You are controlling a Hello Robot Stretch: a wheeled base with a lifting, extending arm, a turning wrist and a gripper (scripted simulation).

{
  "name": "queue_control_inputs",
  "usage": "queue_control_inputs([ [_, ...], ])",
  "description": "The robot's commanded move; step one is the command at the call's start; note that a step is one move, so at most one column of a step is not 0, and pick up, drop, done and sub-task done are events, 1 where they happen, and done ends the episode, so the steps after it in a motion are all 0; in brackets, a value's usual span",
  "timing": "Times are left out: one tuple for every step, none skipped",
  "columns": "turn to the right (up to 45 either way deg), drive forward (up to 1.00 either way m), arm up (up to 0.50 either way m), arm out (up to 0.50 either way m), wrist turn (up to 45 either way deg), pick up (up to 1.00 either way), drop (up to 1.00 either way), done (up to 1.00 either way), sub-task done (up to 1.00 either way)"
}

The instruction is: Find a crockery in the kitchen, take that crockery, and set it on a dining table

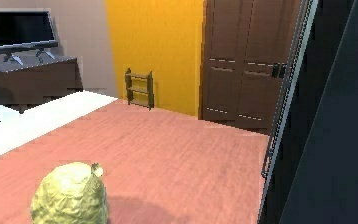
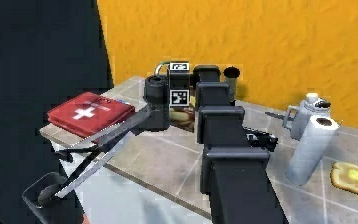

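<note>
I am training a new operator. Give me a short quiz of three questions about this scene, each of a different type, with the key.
1. True or false: in the forward view, the brown doors stand next to an orange wall.
2. In the arm side view, which mark is on the red box that lies on the counter? A) a white cross B) a black star C) a blue circle
3. Fill in: the white paper roll at the arm side view's right stands ___ (upright / on its side).

Key: 1 true; 2 A; 3 upright.
</note>
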Motion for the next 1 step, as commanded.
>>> queue_control_inputs([
  [0.0, 0.00, 0.00, 0.00, -24.0, 0.00, 0.00, 0.00, 0.00],
])
